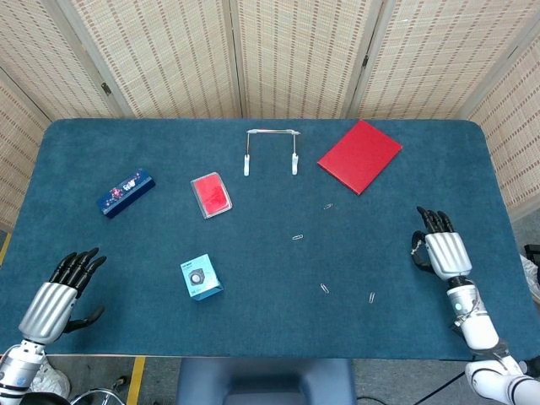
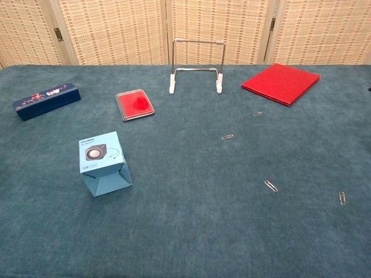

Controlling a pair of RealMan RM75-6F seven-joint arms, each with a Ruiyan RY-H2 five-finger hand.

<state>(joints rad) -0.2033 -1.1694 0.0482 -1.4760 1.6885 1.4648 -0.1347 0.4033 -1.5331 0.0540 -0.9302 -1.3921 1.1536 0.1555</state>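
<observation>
My right hand point(image 1: 443, 251) hovers over the blue table cloth point(image 1: 253, 329) near the right front edge, fingers together and partly curled, holding a small silver thing at the thumb. The nearest thing to it is a paper clip point(image 1: 371, 297) to its left. My left hand point(image 1: 57, 294) is at the front left corner, fingers spread, empty, with a light blue small box point(image 1: 201, 277) some way to its right. Neither hand shows clearly in the chest view.
Three more paper clips point(image 2: 228, 136) point(image 2: 257, 114) point(image 2: 271, 186) lie mid-table. A red book point(image 1: 359, 156) and a wire stand point(image 1: 271, 150) are at the back. A red flat case point(image 1: 211, 195) and a dark blue box point(image 1: 125, 192) lie to the left.
</observation>
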